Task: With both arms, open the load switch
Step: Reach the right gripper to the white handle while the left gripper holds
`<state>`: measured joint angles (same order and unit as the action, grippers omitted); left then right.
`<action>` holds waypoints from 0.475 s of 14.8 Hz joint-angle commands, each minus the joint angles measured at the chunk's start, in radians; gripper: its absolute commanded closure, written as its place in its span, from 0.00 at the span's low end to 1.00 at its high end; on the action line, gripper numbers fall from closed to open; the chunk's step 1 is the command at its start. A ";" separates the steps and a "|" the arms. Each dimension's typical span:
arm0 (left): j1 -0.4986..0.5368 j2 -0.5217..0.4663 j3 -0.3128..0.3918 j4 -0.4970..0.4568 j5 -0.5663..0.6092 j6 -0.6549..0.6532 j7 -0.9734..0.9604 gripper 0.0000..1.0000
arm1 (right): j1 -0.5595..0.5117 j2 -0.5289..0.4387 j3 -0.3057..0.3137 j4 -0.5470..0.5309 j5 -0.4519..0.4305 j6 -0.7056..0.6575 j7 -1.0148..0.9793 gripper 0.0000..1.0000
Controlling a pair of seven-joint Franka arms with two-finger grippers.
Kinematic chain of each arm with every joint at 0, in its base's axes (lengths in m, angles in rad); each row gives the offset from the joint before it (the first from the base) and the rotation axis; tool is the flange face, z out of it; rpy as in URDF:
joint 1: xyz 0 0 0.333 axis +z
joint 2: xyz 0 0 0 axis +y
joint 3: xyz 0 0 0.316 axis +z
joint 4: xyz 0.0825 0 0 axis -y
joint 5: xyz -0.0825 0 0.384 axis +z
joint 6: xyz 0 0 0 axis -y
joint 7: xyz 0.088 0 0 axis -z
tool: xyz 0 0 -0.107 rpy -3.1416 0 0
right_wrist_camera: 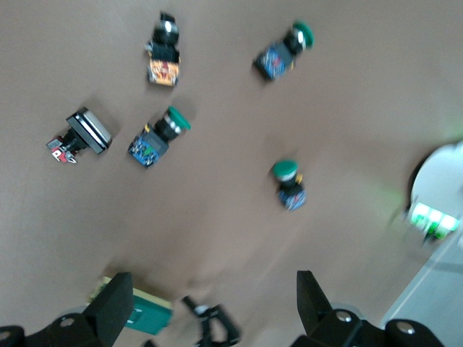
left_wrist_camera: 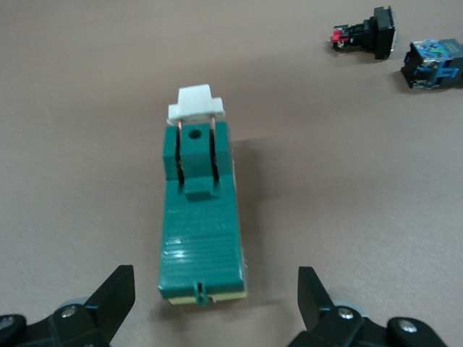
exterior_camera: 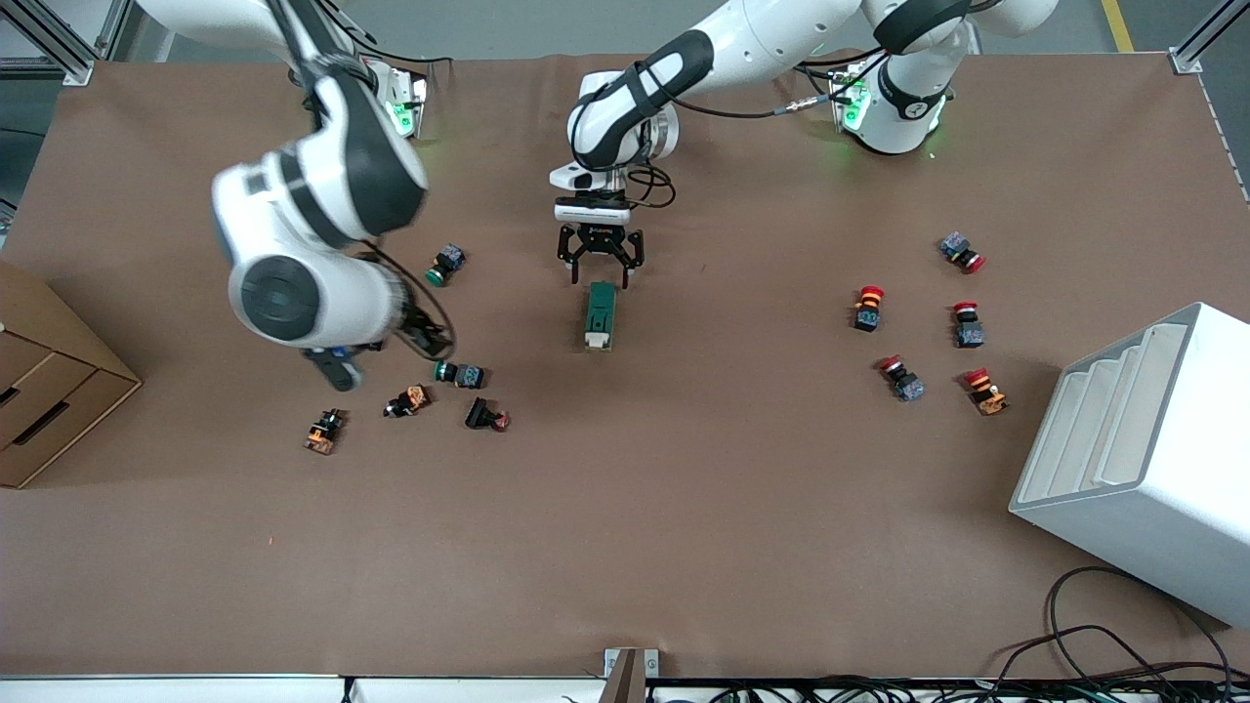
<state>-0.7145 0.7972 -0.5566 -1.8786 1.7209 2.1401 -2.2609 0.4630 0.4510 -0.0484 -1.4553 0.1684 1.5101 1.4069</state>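
Observation:
The load switch [exterior_camera: 600, 314] is a dark-green block lying flat mid-table, its white tab [exterior_camera: 595, 340] on the end nearer the front camera. My left gripper [exterior_camera: 599, 273] is open over the end away from the tab. In the left wrist view its fingers [left_wrist_camera: 116, 296] stand wide on either side of the switch [left_wrist_camera: 199, 224], not touching it. My right gripper [right_wrist_camera: 213, 303] is open and holds nothing. It hangs over the push buttons at the right arm's end, largely hidden under its own wrist [exterior_camera: 293, 293]. The right wrist view catches the switch [right_wrist_camera: 141, 314] at its edge.
Green-capped buttons [exterior_camera: 446, 264] [exterior_camera: 459, 373] and black and orange ones [exterior_camera: 407, 400] [exterior_camera: 325, 430] lie near the right gripper. Several red-capped buttons [exterior_camera: 866, 308] lie toward the left arm's end. A white rack [exterior_camera: 1143, 459] stands there; a cardboard drawer box [exterior_camera: 39, 391] stands at the right arm's end.

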 commanded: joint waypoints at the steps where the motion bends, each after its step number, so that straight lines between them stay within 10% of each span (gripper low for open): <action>1: -0.049 0.028 0.046 0.039 0.058 -0.035 -0.055 0.01 | 0.052 0.162 -0.010 0.160 0.034 -0.010 0.206 0.00; 7: -0.086 0.054 0.076 0.038 0.121 -0.088 -0.164 0.01 | 0.115 0.270 -0.005 0.165 0.163 0.191 0.451 0.00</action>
<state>-0.7787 0.8339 -0.4891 -1.8587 1.8168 2.0736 -2.3756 0.5868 0.6914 -0.0469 -1.3184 0.2538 1.6870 1.8027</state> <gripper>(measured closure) 0.004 0.000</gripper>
